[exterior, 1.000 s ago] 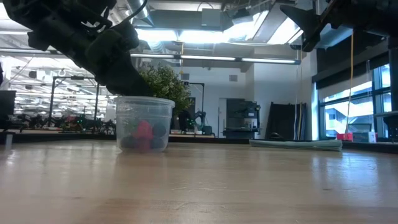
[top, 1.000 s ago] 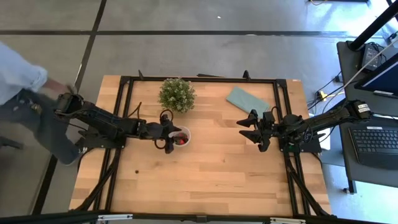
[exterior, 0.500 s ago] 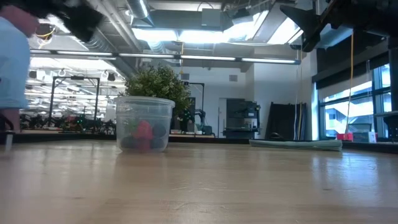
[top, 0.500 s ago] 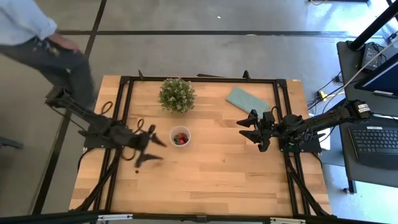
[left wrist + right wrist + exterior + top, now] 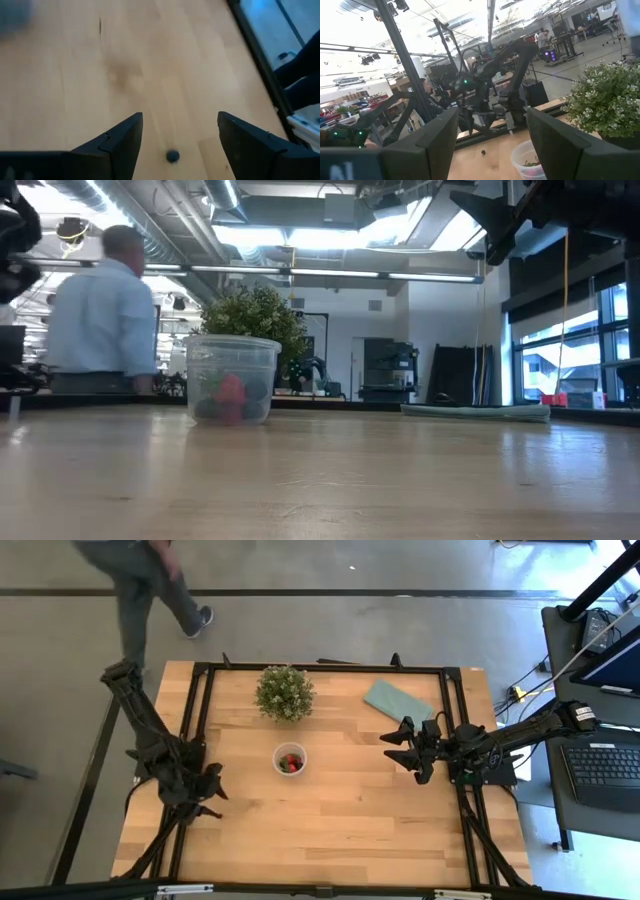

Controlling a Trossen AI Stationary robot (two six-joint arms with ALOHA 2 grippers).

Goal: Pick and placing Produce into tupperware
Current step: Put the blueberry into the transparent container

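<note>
The tupperware (image 5: 290,759), a small clear round cup, stands on the wooden table left of centre. Red and dark produce lies in its bottom (image 5: 229,394). One tiny dark berry (image 5: 172,156) lies on the bare wood by the left edge. My left gripper (image 5: 215,792) hovers open above it, one finger on either side, touching nothing. My right gripper (image 5: 402,746) hangs open and empty above the table's right half, pointing toward the cup (image 5: 530,160).
A bushy potted plant (image 5: 284,692) stands behind the cup near the far edge. A flat teal cloth (image 5: 397,700) lies at the far right. A person (image 5: 150,580) walks on the floor beyond the far left corner. Bare wood stretches across the near half.
My left gripper has drawn back from over the tupperware toward the table's left edge and a little toward the near edge, turning as it went. The cup and its berries have stayed put. The person has walked from the table's left side to beyond its far edge.
</note>
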